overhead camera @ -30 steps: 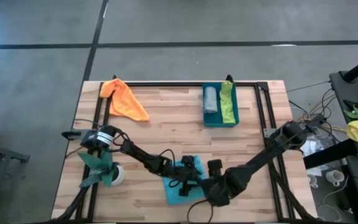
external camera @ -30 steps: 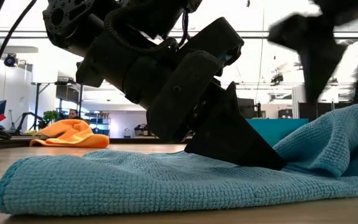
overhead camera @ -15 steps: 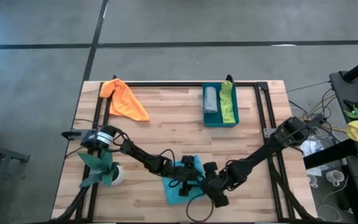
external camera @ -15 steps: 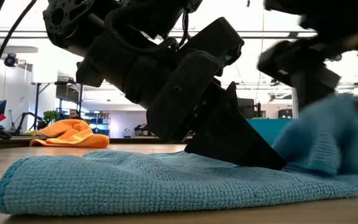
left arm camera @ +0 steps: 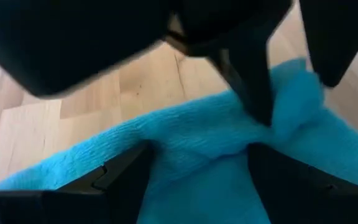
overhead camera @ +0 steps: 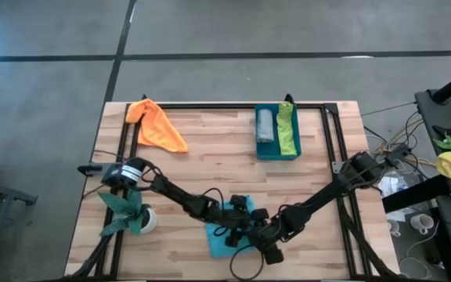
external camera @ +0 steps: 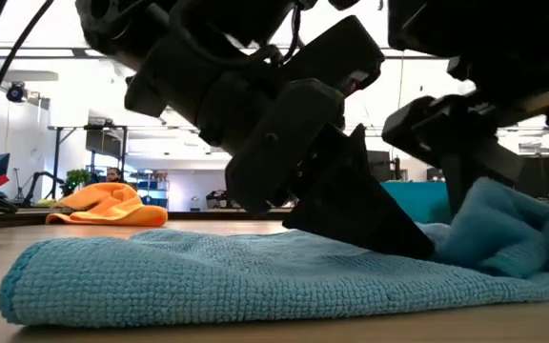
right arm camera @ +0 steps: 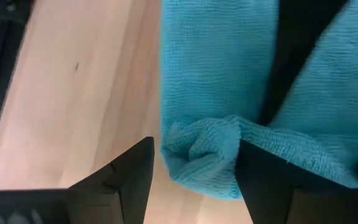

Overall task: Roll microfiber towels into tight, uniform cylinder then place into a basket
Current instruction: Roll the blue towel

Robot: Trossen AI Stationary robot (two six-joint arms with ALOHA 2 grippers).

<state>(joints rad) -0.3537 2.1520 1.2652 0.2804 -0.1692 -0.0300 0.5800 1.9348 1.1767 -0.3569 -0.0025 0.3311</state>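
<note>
Spreading my right gripper (right arm camera: 194, 165) wide around a bunched edge of the turquoise towel (overhead camera: 219, 239), I work beside my left gripper (left arm camera: 197, 171), also parted, at the cloth's raised fold near the table's (overhead camera: 210, 149) front edge.

turquoise towel (overhead camera: 219, 240): flat at table's front, one edge bunched | orange towel (overhead camera: 158, 128): crumpled, back left | grey towel (overhead camera: 265, 124), lime green towel (overhead camera: 287, 130): in basket (overhead camera: 277, 153)

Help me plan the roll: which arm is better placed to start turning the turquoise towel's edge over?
The right. Its tool brackets the bunched edge of the turquoise towel, fingers open. The left tool is at the raised fold by the towel's right edge, better for anchoring.
</note>
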